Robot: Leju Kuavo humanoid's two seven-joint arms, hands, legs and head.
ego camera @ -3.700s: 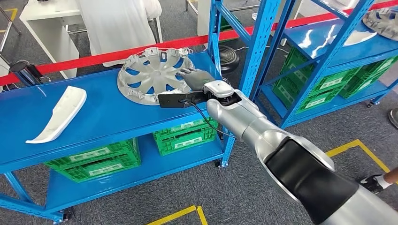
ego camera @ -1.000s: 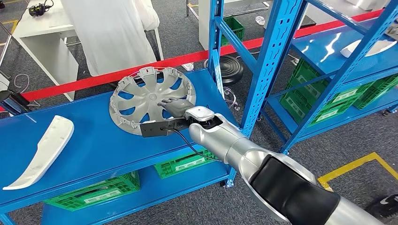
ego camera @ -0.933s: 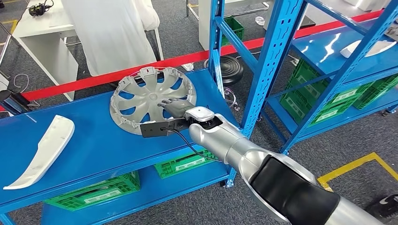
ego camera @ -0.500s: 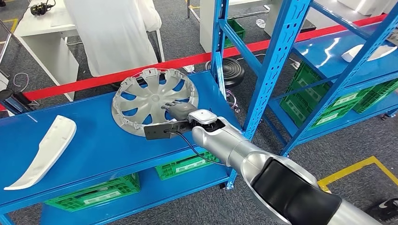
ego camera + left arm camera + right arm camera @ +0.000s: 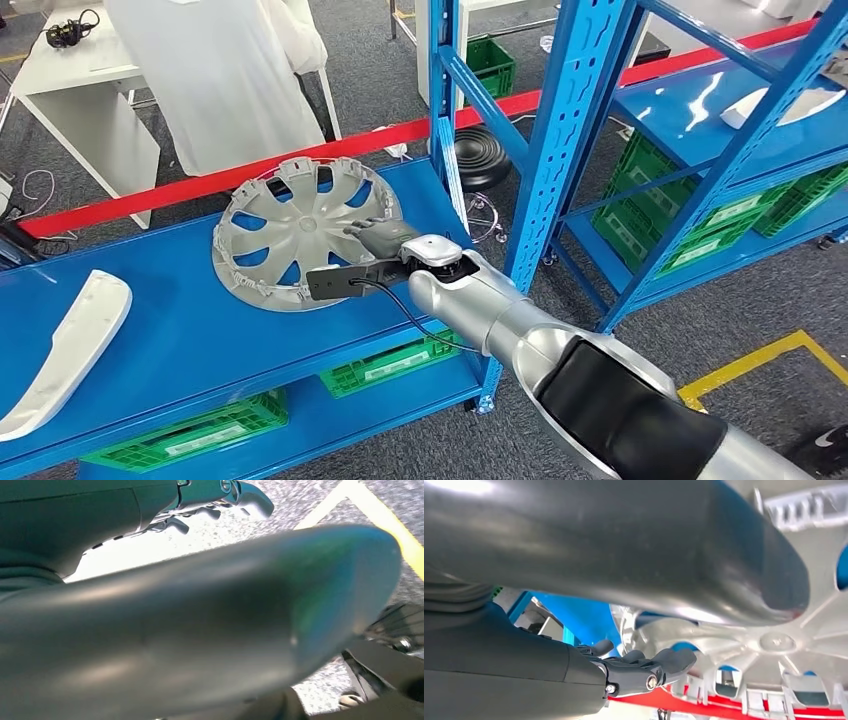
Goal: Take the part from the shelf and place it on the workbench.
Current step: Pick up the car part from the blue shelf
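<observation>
Nearby, blue upright (image 5: 548, 150) beside hubcap (image 5: 290, 232)

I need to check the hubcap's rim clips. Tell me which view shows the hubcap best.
The head view: the whole hubcap lies on the blue shelf with the right hand over it. The right wrist view gives a close partial look at spokes and clips; the left wrist view gives none.

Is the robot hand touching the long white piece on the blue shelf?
No, the right robot hand hovers over the silver hubcap; the long white piece lies far away.
</observation>
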